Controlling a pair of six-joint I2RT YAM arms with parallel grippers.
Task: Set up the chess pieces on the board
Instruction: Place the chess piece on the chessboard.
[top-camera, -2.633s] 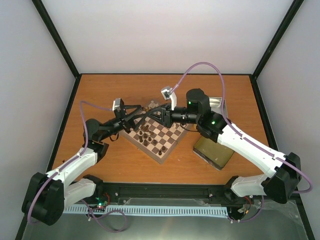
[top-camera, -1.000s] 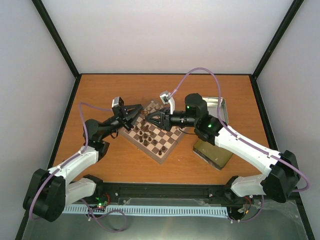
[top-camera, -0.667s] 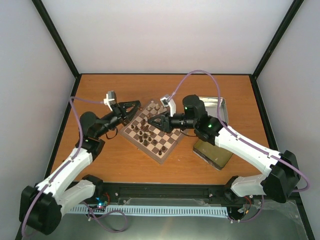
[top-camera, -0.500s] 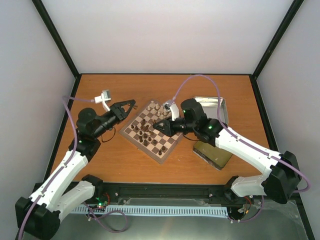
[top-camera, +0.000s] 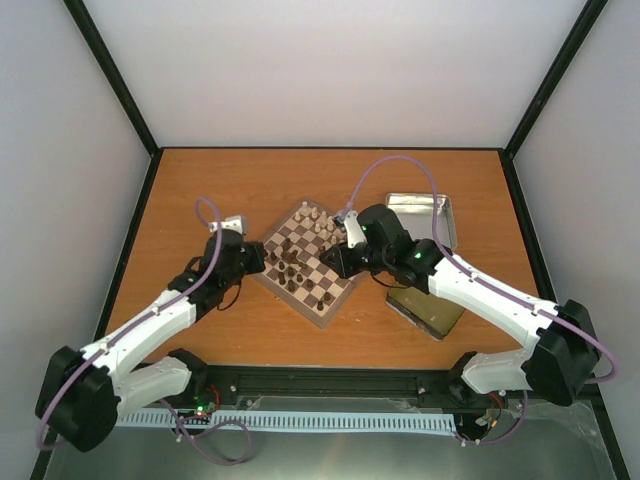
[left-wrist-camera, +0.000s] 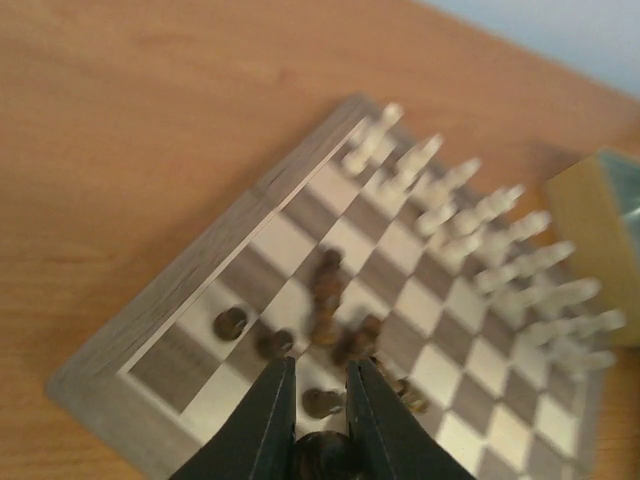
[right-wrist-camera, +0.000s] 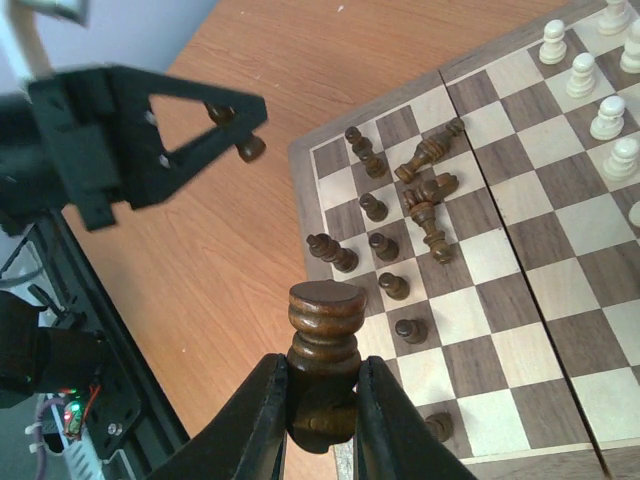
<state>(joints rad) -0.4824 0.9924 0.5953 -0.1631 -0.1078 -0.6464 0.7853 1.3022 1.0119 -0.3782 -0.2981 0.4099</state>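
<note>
The board lies turned like a diamond mid-table. Dark chess pieces crowd its left half, some standing, some toppled. My left gripper hovers at the board's left corner, shut on a small dark piece; the right wrist view shows that piece at its tips. My right gripper is shut on a larger dark turned piece, held base up above the board's near edge. From above, the right gripper is over the board's right half.
Cream pieces stand in rows along the board's far side. An open silver tin sits at the back right, and an olive tin lies right of the board. Black frame posts border the table.
The left gripper swung away from the board's far-left edge, then came down to its left corner. The right gripper drew back a little toward the right half. The left closed on its piece; the right kept its own.
</note>
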